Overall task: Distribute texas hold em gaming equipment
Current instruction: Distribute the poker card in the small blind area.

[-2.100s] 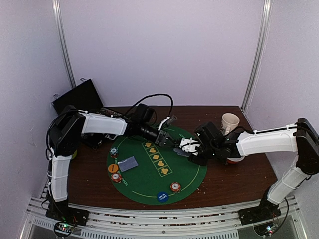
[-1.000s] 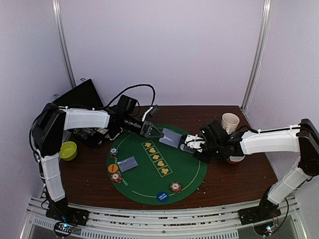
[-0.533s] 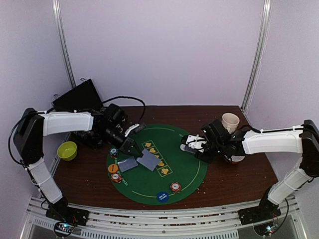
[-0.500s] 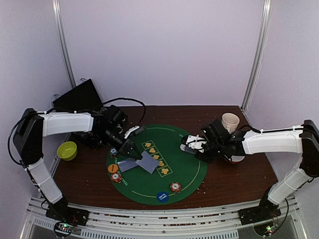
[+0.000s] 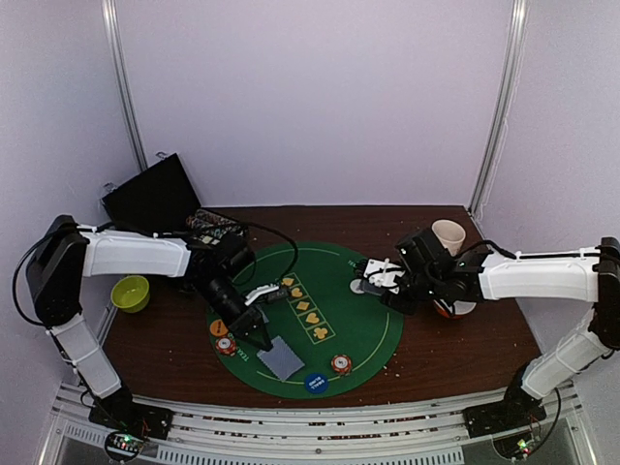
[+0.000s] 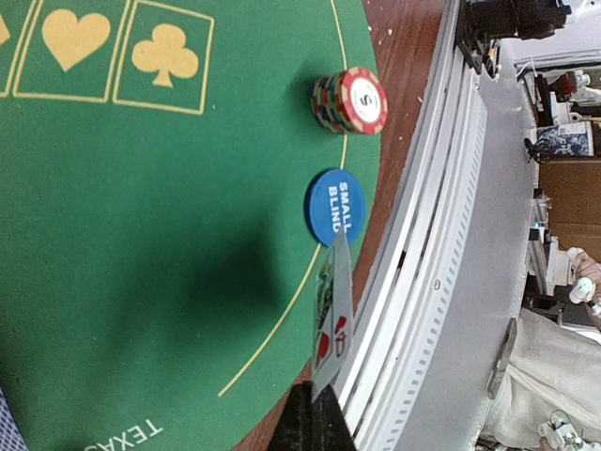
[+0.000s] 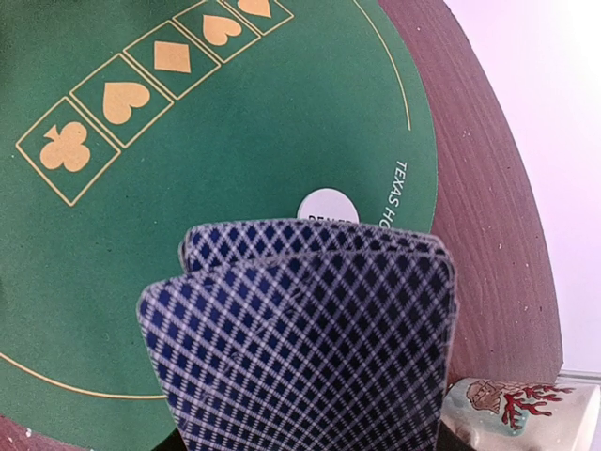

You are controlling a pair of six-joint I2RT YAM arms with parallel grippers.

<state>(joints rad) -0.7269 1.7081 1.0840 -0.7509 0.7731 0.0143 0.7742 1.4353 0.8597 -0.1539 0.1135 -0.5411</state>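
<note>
Where the left gripper [image 6: 315, 415] is clamped shut on a single playing card [image 6: 333, 310], the card shows edge-on over the near rim of the green mat [image 6: 141, 235], near the blue Small Blind disc [image 6: 335, 207], and its face is barely legible. The right gripper [image 5: 376, 279] grips a fanned card stack [image 7: 310, 338]. Its fingers are hidden behind the cards, which cover part of the white disc [image 7: 328, 209]. The red-and-white mug [image 7: 521, 413] is cut off at the frame corner.

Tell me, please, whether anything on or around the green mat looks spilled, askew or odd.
Nothing is spilled or damaged. The chip stack stands upright and the blue disc lies flat on the green mat. Only pale crumb-like specks dot the wooden table.
</note>
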